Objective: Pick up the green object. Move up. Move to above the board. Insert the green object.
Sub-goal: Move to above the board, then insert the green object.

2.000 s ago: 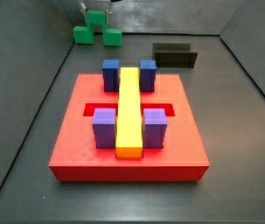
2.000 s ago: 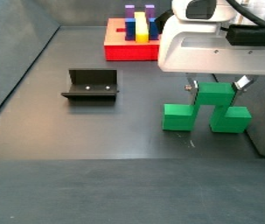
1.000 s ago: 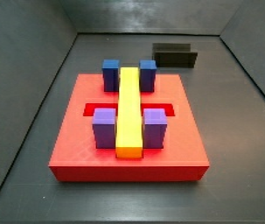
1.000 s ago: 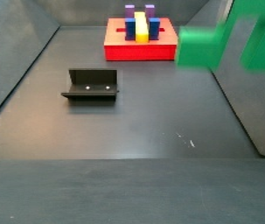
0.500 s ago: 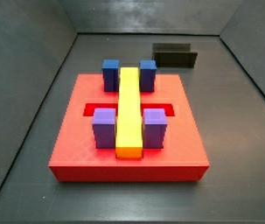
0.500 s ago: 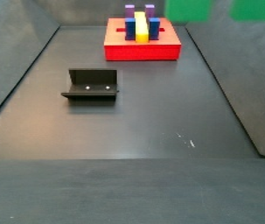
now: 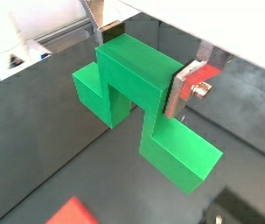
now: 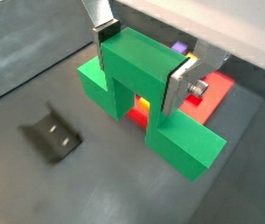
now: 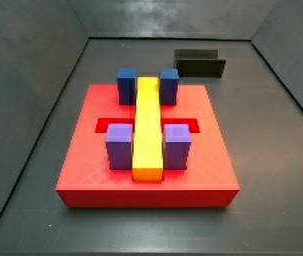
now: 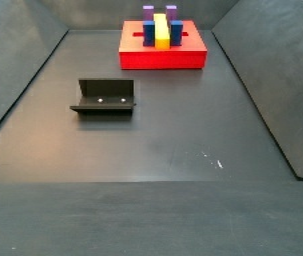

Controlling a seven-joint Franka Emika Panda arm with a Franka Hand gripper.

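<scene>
My gripper [image 7: 142,63] [image 8: 142,61] is shut on the green object [image 7: 132,91] [image 8: 138,85], its silver fingers [image 7: 184,87] [image 8: 181,85] clamping the raised middle cube. The piece hangs high above the dark floor. In a wrist view a red corner of the board [image 7: 73,213] shows below; in a wrist view the board [image 8: 212,89] with its yellow bar [image 8: 141,108] lies under the piece. Both side views show the board [image 9: 80,155] [image 10: 147,58] with the yellow bar [image 9: 147,125] and blue and purple blocks, but neither the gripper nor the green object.
The fixture [image 9: 199,63] [image 10: 104,98] [image 8: 52,136] stands on the dark floor apart from the board. Grey walls enclose the floor [image 10: 154,140] on all sides.
The green object and my gripper have risen out of both side views; two seconds ago the piece stood on the floor at the far end from the board.
</scene>
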